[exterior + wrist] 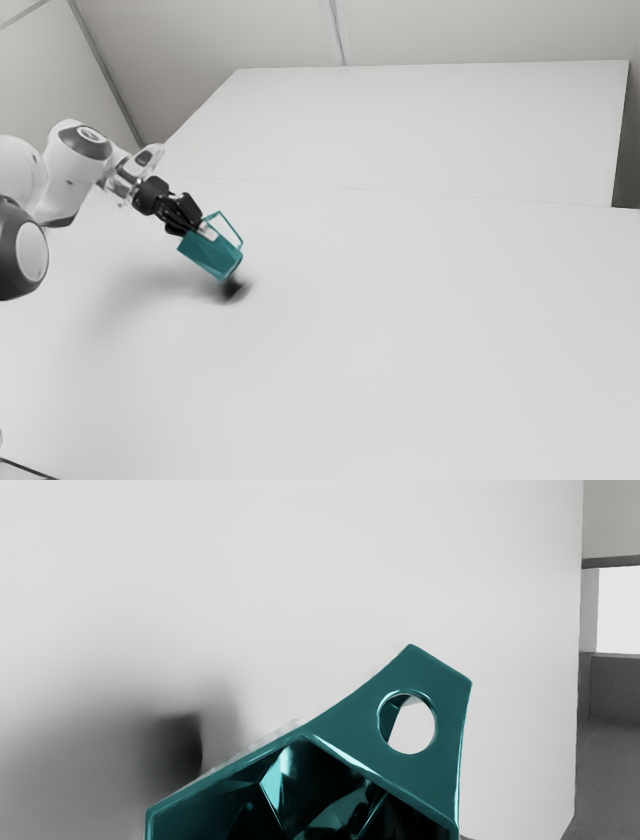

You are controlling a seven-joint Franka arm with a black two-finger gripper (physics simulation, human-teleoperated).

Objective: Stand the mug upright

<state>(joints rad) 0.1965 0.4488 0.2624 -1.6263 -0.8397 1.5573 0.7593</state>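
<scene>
My arm (66,188) reached in from the exterior view's left, the gripper (198,228) slanting down — open or closed, I couldn't tell. The mug (208,256) was tilted at its end, mouth toward the wrist camera — beyond it, the white table (420,320).

One mug (208,254), one hand (197,227), one table (420,320)

"What's the room like?"

"A broad, smooth white tabletop (430,350), crossed by a thin grey seam (420,192), with plain pale grey walls (480,30) behind."

"Are the walls all one piece?"

"A narrow grey upright strip (339,32) divides them."

"And past the table's edge, in the wrist view?"

"A speckled dark grey floor (610,775) and a bright white rectangle (620,610)."

"The light?"

"Soft, with blurred shadows on the tabletop."
</scene>
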